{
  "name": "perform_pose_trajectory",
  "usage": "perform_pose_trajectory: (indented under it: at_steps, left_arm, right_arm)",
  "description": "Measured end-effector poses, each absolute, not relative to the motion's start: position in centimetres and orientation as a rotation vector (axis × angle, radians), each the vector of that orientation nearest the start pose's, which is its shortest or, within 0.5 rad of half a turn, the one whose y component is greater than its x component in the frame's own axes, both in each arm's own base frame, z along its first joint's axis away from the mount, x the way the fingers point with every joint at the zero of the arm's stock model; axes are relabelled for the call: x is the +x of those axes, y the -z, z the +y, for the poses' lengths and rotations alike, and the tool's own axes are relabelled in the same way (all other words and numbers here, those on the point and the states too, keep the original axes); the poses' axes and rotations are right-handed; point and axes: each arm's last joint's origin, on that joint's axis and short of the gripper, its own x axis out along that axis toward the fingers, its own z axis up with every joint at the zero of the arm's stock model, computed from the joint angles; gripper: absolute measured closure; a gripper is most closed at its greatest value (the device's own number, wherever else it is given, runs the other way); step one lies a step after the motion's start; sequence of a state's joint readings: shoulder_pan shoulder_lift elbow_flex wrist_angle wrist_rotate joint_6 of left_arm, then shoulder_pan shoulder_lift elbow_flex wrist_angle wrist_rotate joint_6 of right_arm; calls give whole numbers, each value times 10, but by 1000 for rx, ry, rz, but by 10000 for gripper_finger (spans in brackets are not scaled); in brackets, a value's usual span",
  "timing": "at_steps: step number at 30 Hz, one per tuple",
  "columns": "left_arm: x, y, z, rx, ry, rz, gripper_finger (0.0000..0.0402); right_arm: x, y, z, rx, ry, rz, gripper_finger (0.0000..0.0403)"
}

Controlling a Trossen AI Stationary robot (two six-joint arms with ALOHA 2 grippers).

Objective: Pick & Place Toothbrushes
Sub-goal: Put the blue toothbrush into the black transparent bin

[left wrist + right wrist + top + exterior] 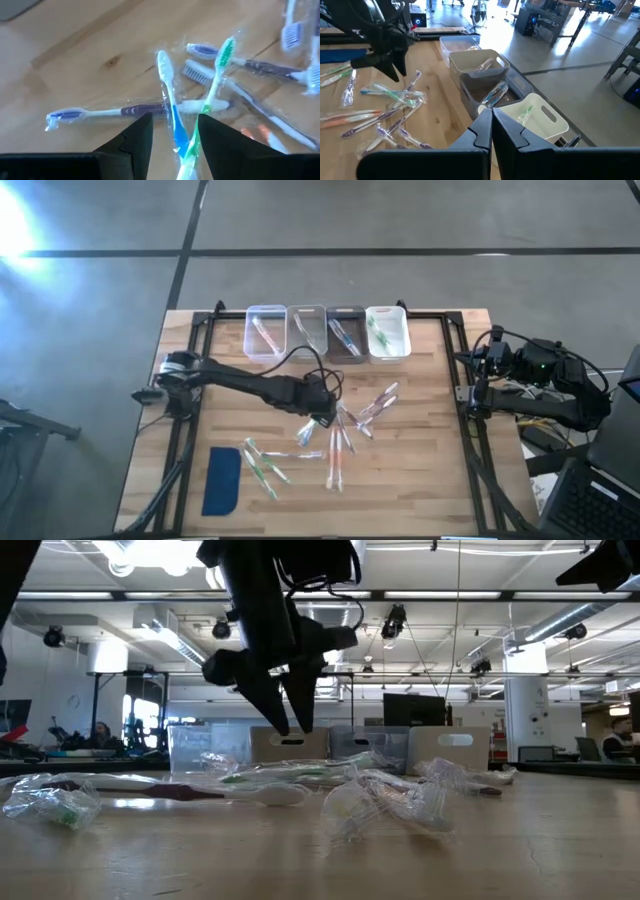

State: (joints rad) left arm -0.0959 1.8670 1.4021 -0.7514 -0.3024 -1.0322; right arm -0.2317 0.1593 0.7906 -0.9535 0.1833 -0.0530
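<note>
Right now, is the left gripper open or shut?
Open. The left gripper shows a clear gap between its fingers, straddling two wrapped toothbrushes without visibly pinching them.

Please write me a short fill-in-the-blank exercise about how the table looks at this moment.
1. Along the table's far edge stand ____ small bins in a row.
2. The flat pad near the front left corner is dark ____.
3. The left gripper hangs over the loose toothbrushes with its jaws ____.
4. The right gripper waits at the table's ____ edge, jaws shut.

Missing words: four; blue; open; right
</note>
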Motion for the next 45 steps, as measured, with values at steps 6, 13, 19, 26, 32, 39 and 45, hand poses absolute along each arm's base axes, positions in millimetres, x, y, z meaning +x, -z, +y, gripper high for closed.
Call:
perform_pose_trajectory:
  at_steps: [6, 13, 19, 26, 32, 39, 45]
  left_arm:
    - [378, -199, -31, -701, -715, 1040, 241]
    - [379, -192, -39, -696, -682, 1084, 241]
    - [376, -181, -45, -661, -691, 1165, 241]
    - [390, -183, -56, -688, -508, 1090, 241]
    - [394, -190, -58, -715, -492, 1039, 241]
    - [379, -183, -53, -741, -680, 1126, 241]
    - [382, -192, -53, -753, -656, 1082, 241]
  right_arm:
    - [11, -308, -8, -45, 403, 335, 394]
    - [11, -308, -8, -46, 403, 335, 394]
    - [11, -308, -8, -46, 402, 335, 394]
    - [11, -308, -8, -44, 403, 335, 394]
    - [11, -308, -8, -46, 402, 335, 394]
    - [11, -308, -8, -46, 403, 335, 394]
    - [11, -308, -8, -44, 403, 335, 394]
